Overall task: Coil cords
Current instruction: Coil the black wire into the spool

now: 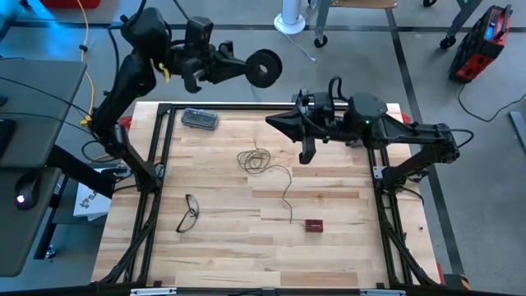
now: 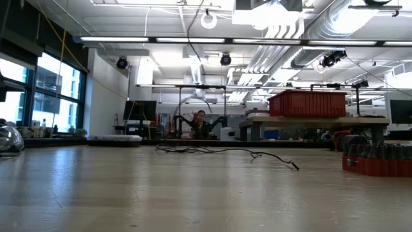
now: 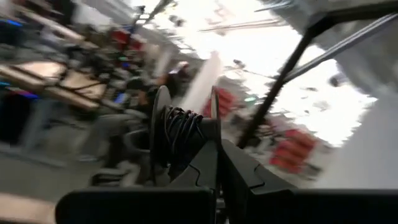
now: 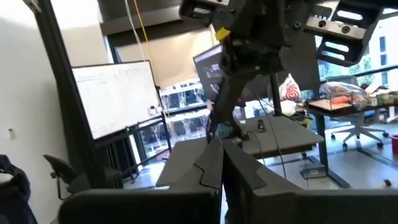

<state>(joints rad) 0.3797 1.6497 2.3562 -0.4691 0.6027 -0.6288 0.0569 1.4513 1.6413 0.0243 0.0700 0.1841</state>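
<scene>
Gripping reel (image 1: 264,67), left gripper (image 1: 243,69), above table.

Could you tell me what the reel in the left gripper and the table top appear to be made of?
The reel, held in the left gripper beyond the table's far edge, looks like matte black plastic: thin, even, dull flanges, with dark wire wound between them. The table top looks like pale wood, its jointed strips and grain visible, with a smooth, faintly sheened finish.

thin dark wire (image 1: 265,168) loosely looped mid-table (tail trailing), round black reel (image 1: 263,67) raised beyond the far edge
</scene>
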